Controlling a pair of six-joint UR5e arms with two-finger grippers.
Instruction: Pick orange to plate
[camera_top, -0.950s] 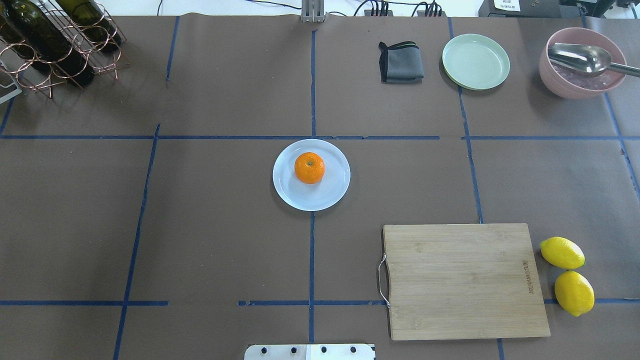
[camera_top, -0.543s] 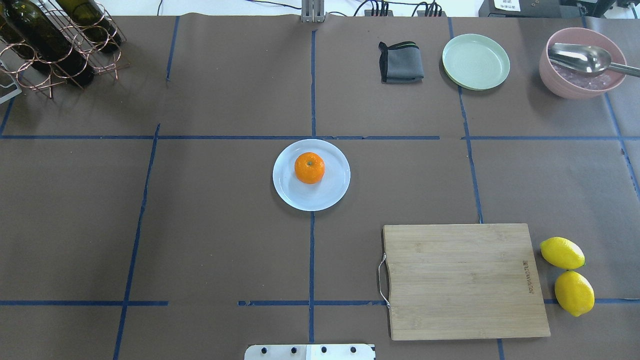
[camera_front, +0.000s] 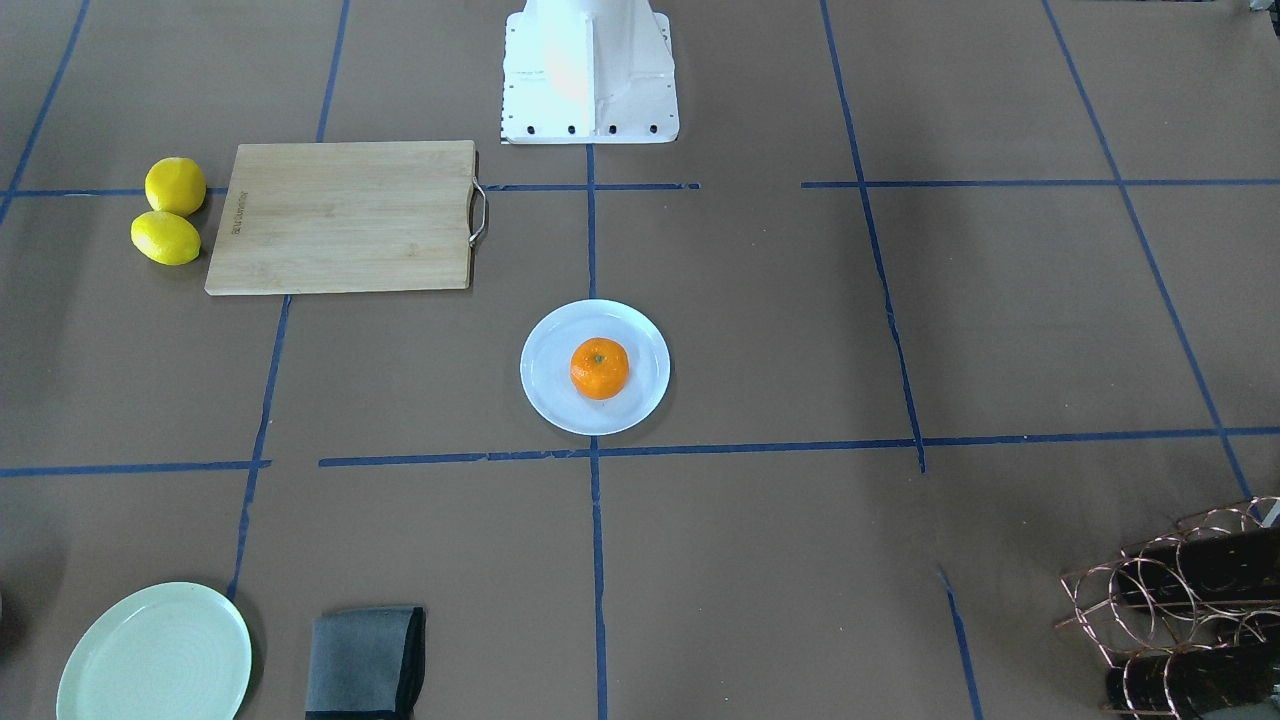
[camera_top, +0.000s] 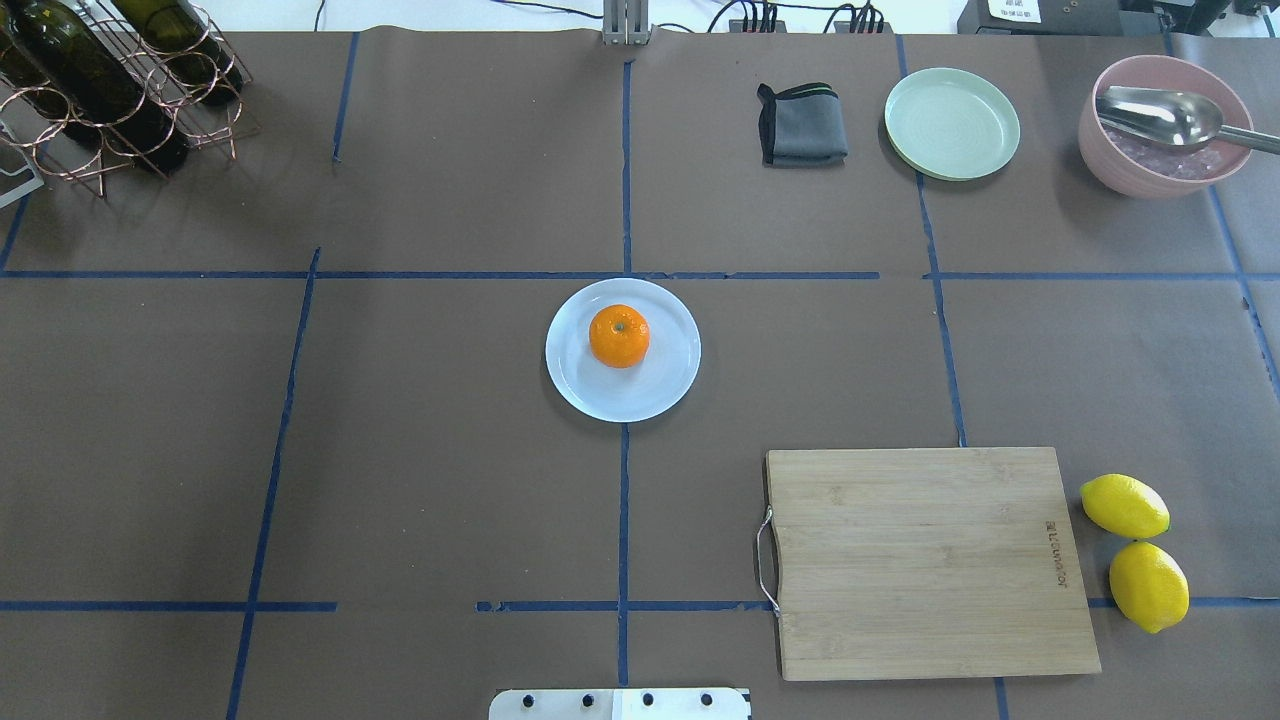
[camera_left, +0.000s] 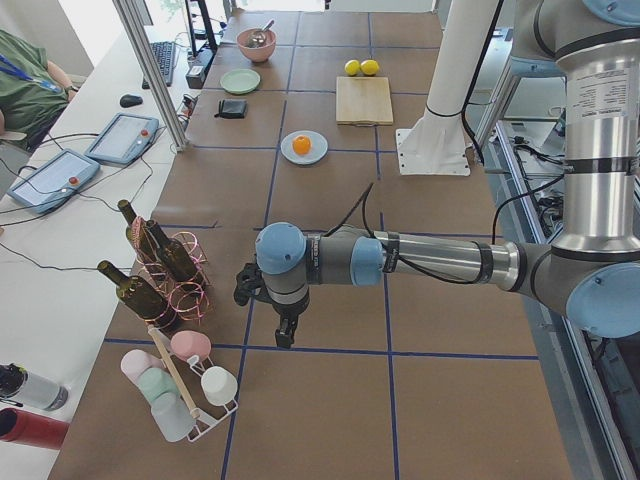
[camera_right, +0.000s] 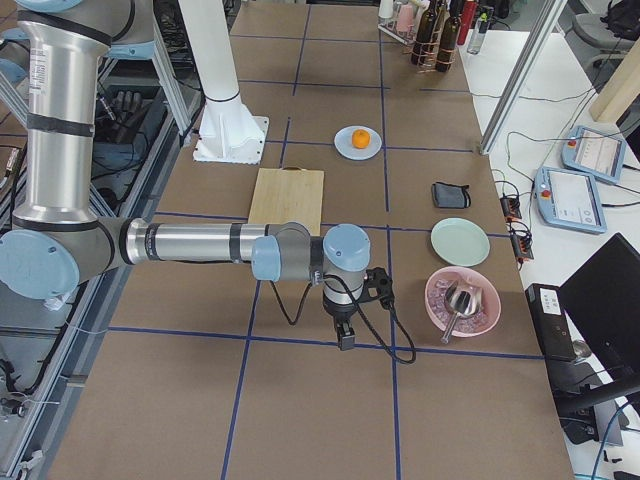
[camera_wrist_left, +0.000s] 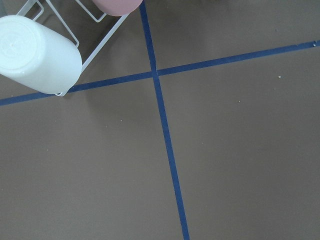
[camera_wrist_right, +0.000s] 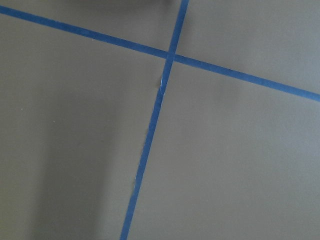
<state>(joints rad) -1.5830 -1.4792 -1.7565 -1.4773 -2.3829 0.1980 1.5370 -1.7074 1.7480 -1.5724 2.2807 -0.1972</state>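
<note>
The orange sits on the white plate at the middle of the table, a little off the plate's centre; the front-facing view shows the same orange on the plate. Neither arm is near it. My left gripper hangs over bare table far out at the left end, beside the bottle rack, and shows only in the left side view. My right gripper hangs over the table at the right end, near the pink bowl, and shows only in the right side view. Whether either is open or shut, I cannot tell.
A wooden cutting board lies at the near right with two lemons beside it. A grey cloth, pale green plate and pink bowl with a spoon line the far right. A wine-bottle rack stands far left.
</note>
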